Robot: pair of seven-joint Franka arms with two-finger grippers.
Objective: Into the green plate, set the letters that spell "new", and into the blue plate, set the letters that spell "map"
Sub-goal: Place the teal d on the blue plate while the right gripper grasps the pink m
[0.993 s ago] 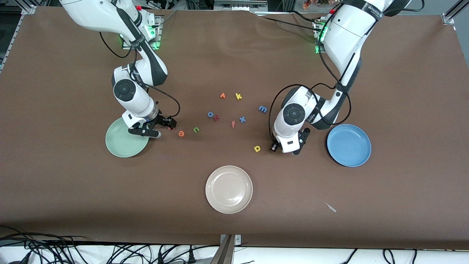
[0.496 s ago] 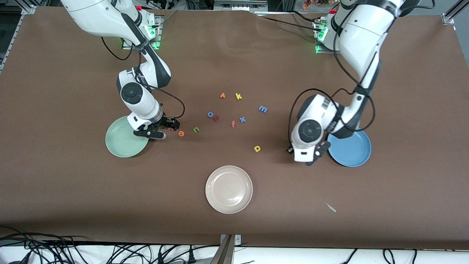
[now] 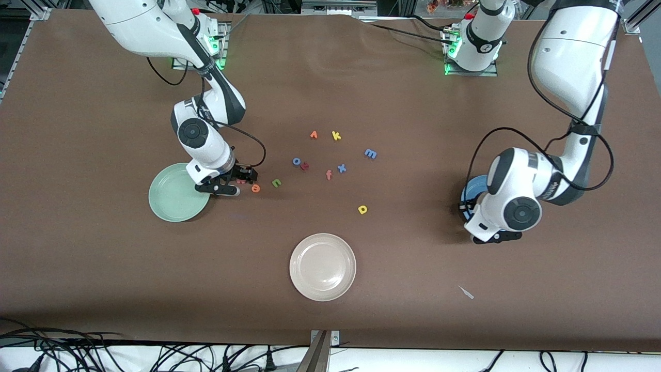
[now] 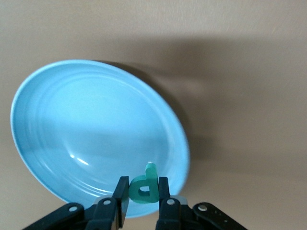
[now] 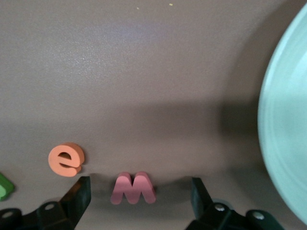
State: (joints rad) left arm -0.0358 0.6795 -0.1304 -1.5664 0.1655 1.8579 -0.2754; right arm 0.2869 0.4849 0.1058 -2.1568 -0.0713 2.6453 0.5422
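Left wrist view: the left gripper [image 4: 144,199] has its fingers [image 4: 121,196] nearly together, pinching the teal "p" [image 4: 144,187] upright over the rim of the blue plate [image 4: 91,129]. It hangs at the plate's edge rather than its middle, so a release here could bounce the "p" off the rim onto the surface [image 3: 413,289].

In the right wrist view, the right gripper [image 5: 139,199] is spread wide, fingers [image 5: 79,194] straddling the pinkish-red "w" [image 5: 133,188] without touching it. The orange "e" [image 5: 66,159] lies just beside one finger; a skewed closure could nudge it or flip the thin "w".

In the front view the green plate [image 3: 170,199], still empty, sits at about nine o'clock from the right gripper [image 3: 231,182], with the green "n" [image 3: 277,182] at three o'clock from it. The blue "m" [image 3: 370,153] is at roughly one o'clock from the yellow "a" [image 3: 362,209]; both lie untouched mid-surface, among stray letters easily disturbed.
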